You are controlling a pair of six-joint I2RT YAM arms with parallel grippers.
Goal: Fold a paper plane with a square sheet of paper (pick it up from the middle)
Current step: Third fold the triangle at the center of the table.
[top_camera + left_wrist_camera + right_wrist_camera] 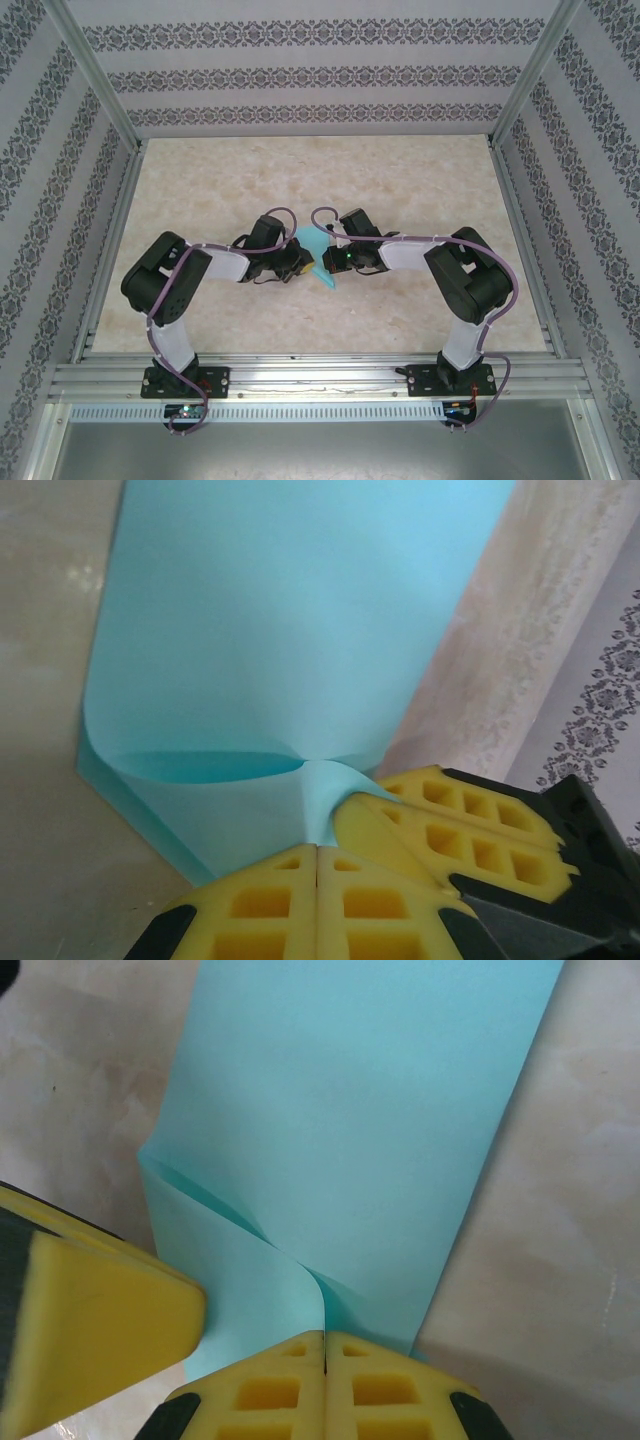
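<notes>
Pinching the square sheet of paper mid-table, left gripper and right gripper are both clamped on it; I'd lift together, gently.

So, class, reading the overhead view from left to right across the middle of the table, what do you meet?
The left arm → left hand → turquoise paper → right hand → right arm.
</notes>
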